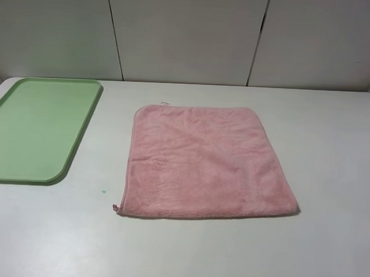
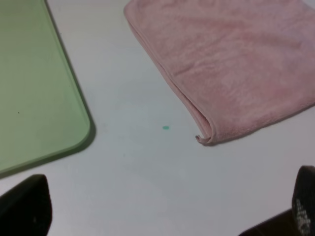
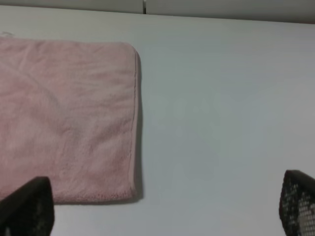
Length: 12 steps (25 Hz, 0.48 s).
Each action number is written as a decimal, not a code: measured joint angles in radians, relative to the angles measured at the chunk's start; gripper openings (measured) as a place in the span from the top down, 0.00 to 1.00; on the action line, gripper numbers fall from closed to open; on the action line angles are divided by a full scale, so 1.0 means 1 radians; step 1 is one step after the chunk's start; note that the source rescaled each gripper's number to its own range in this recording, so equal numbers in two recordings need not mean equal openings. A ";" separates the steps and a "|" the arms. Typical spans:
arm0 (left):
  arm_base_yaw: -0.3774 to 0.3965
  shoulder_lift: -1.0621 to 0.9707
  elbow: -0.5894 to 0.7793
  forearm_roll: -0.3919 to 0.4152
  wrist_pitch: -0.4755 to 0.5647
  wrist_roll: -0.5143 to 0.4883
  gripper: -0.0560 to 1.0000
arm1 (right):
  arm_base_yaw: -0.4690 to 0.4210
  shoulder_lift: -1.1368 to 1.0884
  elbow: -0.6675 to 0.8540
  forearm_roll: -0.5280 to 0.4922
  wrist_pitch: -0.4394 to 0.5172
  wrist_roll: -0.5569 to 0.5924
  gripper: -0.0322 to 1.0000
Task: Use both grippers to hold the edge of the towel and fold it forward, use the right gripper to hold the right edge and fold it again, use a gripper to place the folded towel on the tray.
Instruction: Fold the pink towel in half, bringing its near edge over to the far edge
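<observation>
Pink towel [image 1: 205,161] spread flat, both grippers empty.
Jaws wide open on left gripper [image 2: 165,209] and right gripper [image 3: 160,206]; a towel corner ahead of each, green tray [image 1: 38,129] ahead of left.

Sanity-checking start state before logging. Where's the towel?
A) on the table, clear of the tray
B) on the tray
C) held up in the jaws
A: the pink towel lies on the table, with a gap of bare table between it and the green tray.
</observation>
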 joint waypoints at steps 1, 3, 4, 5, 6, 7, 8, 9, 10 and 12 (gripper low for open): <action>0.000 0.000 0.000 0.000 0.000 0.000 0.02 | 0.000 0.000 0.000 0.000 0.000 0.000 0.00; 0.000 0.000 0.000 0.000 0.000 0.000 0.02 | 0.000 0.000 0.000 0.001 0.000 0.000 0.00; 0.000 0.000 0.000 0.000 0.000 0.000 0.02 | 0.000 0.000 0.000 0.003 0.000 0.000 0.00; 0.000 0.000 0.000 0.000 0.000 0.000 0.02 | 0.000 0.000 0.000 0.007 0.000 0.000 0.00; 0.000 0.000 0.000 0.000 0.000 0.000 0.02 | 0.000 0.000 0.000 0.011 0.000 0.000 0.00; 0.000 0.000 0.000 0.000 0.000 0.000 0.02 | 0.000 0.000 0.000 0.013 0.000 0.000 0.00; 0.000 0.000 0.000 0.000 0.000 0.000 0.02 | 0.000 0.000 0.000 0.014 0.000 0.000 0.00; 0.000 0.000 0.000 0.000 0.000 0.000 0.02 | 0.000 0.000 0.000 0.014 0.000 0.000 0.00; 0.000 0.000 0.000 0.000 0.000 0.001 0.02 | 0.000 0.000 0.000 0.014 0.000 0.000 0.00; 0.000 0.000 0.000 0.000 0.000 0.003 0.02 | 0.001 0.000 0.000 0.014 0.000 0.000 0.00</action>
